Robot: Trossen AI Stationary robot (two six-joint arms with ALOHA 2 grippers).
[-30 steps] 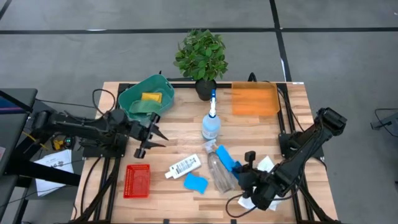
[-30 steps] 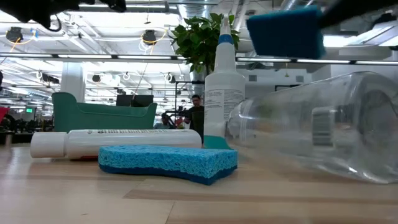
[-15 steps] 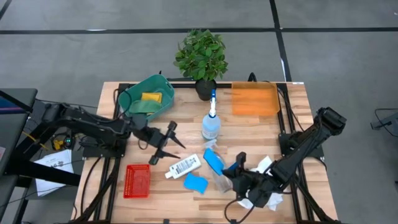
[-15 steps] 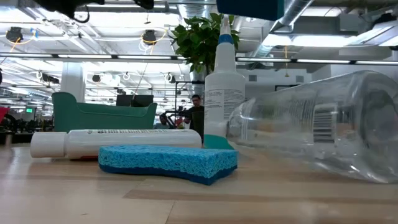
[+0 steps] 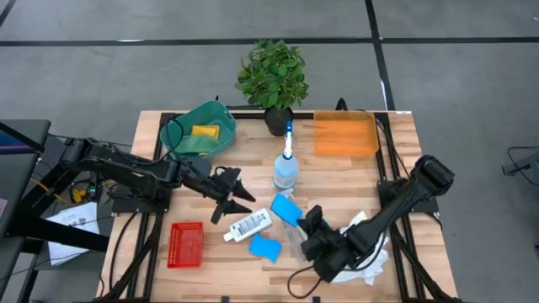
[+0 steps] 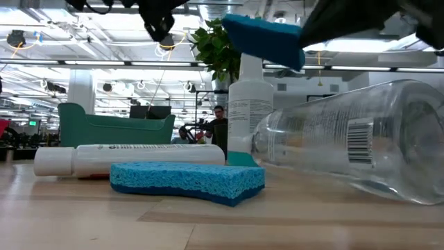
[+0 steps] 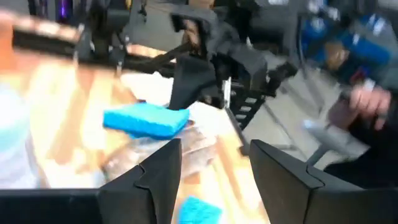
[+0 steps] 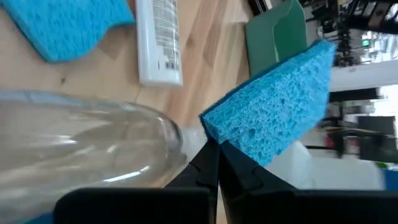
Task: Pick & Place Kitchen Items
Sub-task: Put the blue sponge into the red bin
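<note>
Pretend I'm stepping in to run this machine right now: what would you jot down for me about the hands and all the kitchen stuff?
Right gripper: shut on a blue sponge, held in the air above the lying clear bottle.
Left gripper: open, empty, pointing toward that sponge.
On the table: second blue sponge, small white bottle, upright spray bottle, white cloth under the right arm.
Done: a yellow sponge lies in the green bin.
Left: everything else. The orange tray and red basket hold nothing.
</note>
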